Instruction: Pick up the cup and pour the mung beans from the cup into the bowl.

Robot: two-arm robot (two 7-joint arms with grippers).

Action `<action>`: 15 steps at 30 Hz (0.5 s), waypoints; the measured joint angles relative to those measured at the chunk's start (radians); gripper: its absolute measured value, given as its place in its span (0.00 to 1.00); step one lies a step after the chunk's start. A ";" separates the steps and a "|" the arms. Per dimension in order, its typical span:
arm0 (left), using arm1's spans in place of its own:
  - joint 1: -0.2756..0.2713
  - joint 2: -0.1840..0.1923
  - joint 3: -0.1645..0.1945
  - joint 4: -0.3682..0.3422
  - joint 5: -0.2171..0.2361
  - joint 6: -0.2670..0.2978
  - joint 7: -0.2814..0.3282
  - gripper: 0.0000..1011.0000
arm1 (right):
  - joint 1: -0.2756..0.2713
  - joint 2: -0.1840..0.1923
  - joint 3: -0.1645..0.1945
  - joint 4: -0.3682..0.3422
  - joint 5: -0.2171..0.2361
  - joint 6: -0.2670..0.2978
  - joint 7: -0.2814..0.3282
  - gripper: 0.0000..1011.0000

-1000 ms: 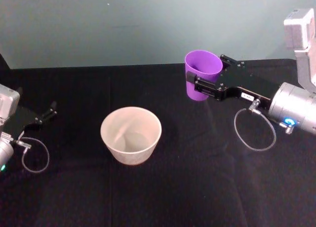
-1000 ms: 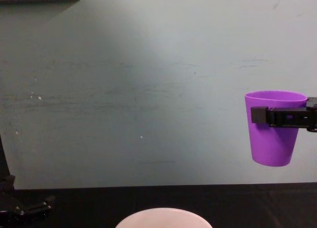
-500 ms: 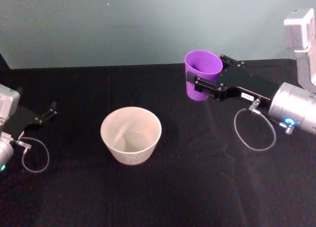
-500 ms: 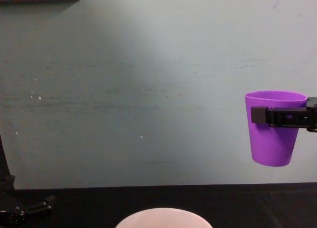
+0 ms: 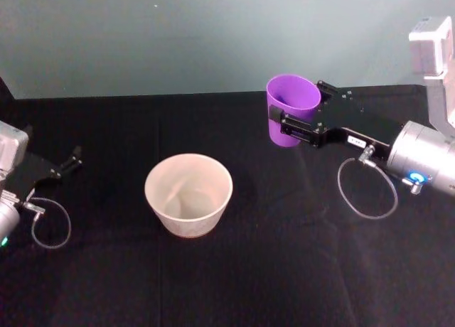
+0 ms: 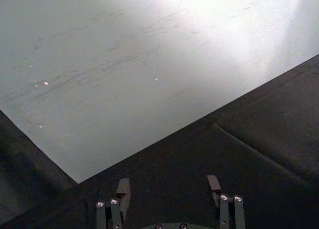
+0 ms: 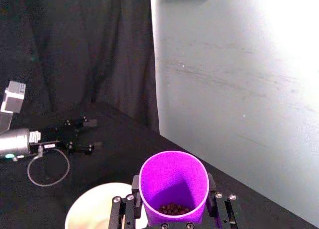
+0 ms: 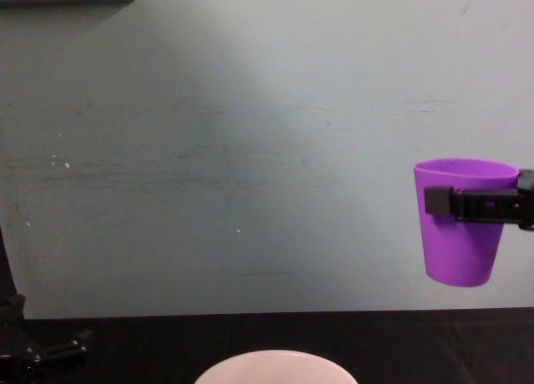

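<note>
**Right hand clamps the upright cup in the air, beside the bowl**

The right hand (image 5: 297, 108) is closed on the cup (image 8: 463, 250). Its two flat black fingers press on opposite sides of the wall just under the rim, with nothing else between them. The fingers are straight, hard-edged bars with small screw heads showing, and they lead back to a black block and a round silver wrist. A thin loop of clear cable (image 5: 366, 188) hangs from that wrist.

The cup is smooth purple plastic, round, tapering to a narrower base, with no handle. It stands upright with its mouth level. In the chest view its base hangs well clear of the worktop (image 5: 270, 270). In the right wrist view a small heap of beans (image 7: 173, 208) lies in the bottom, tiny round grains that look dark against the purple.

The bowl (image 5: 186, 220) sits on the worktop to the cup's left and nearer the robot, apart from it. It is wide, round and pale, with a smooth thin rim and sloping wall, and its inside is bare.

The worktop is covered in matte black cloth, with a plain grey-green wall behind it.

The left hand (image 6: 168, 185) hovers low at the worktop's left edge. Its slim black fingers are apart and hold nothing.
</note>
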 joint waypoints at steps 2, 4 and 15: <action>0.000 0.000 0.000 0.000 0.000 0.000 0.000 0.99 | 0.004 -0.001 -0.005 0.016 0.000 -0.010 0.003 0.72; 0.000 0.000 0.000 0.000 0.000 0.000 0.000 0.99 | 0.008 -0.003 -0.009 0.025 0.000 -0.014 0.003 0.72; 0.000 0.000 0.000 0.000 0.000 0.000 0.000 0.99 | 0.124 -0.079 -0.084 0.144 -0.030 0.022 -0.026 0.72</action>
